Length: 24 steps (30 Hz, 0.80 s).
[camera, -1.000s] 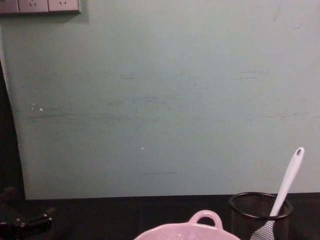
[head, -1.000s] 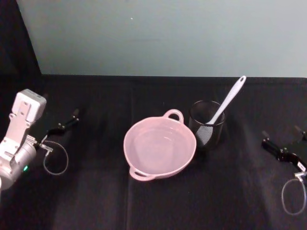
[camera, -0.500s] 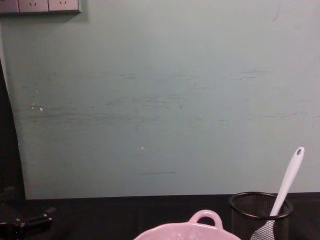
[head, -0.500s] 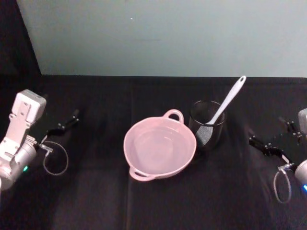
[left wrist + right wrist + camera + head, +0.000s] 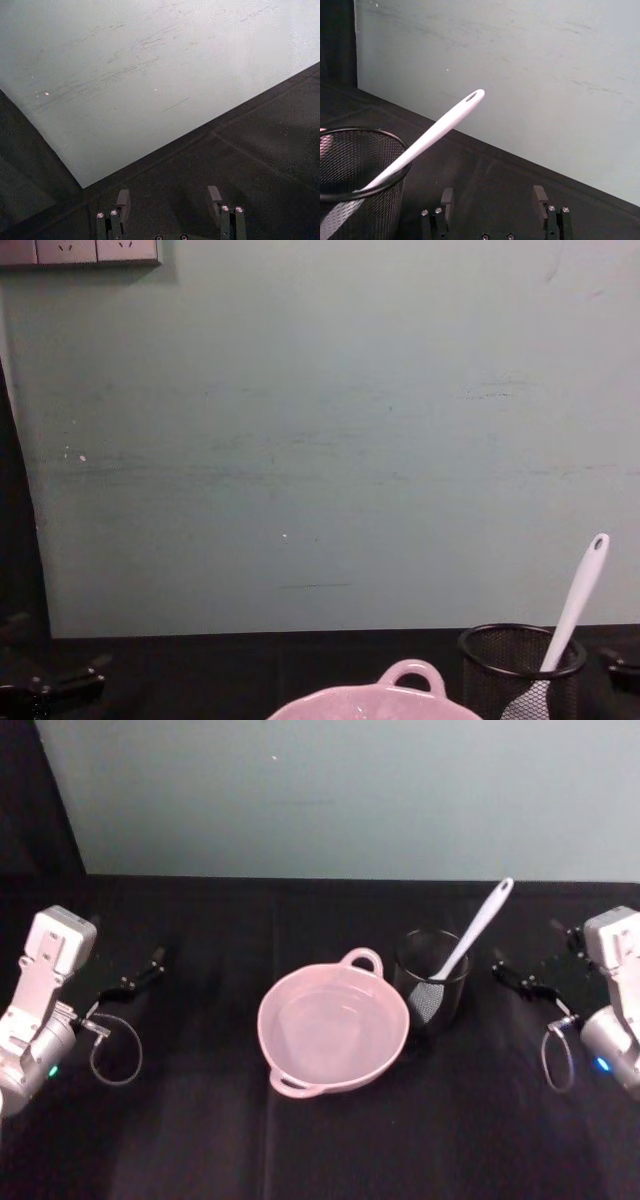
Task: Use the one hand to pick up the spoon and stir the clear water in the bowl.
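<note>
Taking the bowl [image 5: 333,1029] as your landmark: it sat on the black table [image 5: 300,1150], pale pink, a shallow pool of clear water inside. Just beside it, on the robot's right, stood the black mesh cup [image 5: 431,982], nearly touching the rim. The spoon [image 5: 468,942] rested in that cup, blade down against the mesh, its long axis tilted up and away from the bowl, toward the robot's right and the wall [image 5: 340,795].

Farther out on that same side, you had the right gripper [image 5: 535,970] near the cup, fingers apart and empty, aimed at the handle. It was much the nearer hand; judged from this, the coming reach runs leftward and upward to the handle's holed tip [image 5: 472,96].

The left gripper [image 5: 135,975] lay well apart from the bowl on the opposite side, fingers likewise spread, idle.

Hard to make out: the blade behind the mesh, and both grippers' dark fingers against the dark cloth.
</note>
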Motion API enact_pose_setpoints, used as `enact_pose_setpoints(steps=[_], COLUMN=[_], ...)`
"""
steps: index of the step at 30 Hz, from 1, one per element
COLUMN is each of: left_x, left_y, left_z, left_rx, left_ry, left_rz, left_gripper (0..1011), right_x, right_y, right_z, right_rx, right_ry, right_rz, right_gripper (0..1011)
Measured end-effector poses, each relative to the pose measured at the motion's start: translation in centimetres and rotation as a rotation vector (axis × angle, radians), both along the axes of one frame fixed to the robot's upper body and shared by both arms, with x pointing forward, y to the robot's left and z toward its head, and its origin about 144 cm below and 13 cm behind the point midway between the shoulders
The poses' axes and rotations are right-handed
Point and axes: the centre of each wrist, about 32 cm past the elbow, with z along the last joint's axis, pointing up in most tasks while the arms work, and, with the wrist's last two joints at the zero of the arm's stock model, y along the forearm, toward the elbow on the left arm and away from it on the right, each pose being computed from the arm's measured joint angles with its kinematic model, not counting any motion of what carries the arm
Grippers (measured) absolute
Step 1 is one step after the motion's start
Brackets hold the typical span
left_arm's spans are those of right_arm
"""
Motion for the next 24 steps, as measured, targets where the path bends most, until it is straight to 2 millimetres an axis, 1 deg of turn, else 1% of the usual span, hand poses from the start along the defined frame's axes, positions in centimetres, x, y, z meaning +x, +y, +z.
enact_pose_setpoints(steps=[1, 5, 9, 24], left_x=[0.0, 0.0, 0.0, 0.0], left_y=[0.0, 0.0, 0.0, 0.0], left_z=[0.0, 0.0, 0.0, 0.0], left_rx=[0.0, 0.0, 0.0, 0.0], left_ry=[0.0, 0.0, 0.0, 0.0], left_rz=[0.0, 0.0, 0.0, 0.0], left_gripper=[1011, 1011, 1011, 1011], right_x=[0.6, 1.6, 2.0, 1.8], right_y=[0.2, 0.6, 1.0, 0.9], right_z=[-0.1, -0.3, -0.3, -0.3], right_rx=[0.0, 0.003, 0.001, 0.002], right_ry=[0.007, 0.033, 0.064, 0.057], right_rz=[0.004, -0.001, -0.023, -0.023], right_gripper=[1003, 1002, 1003, 1003])
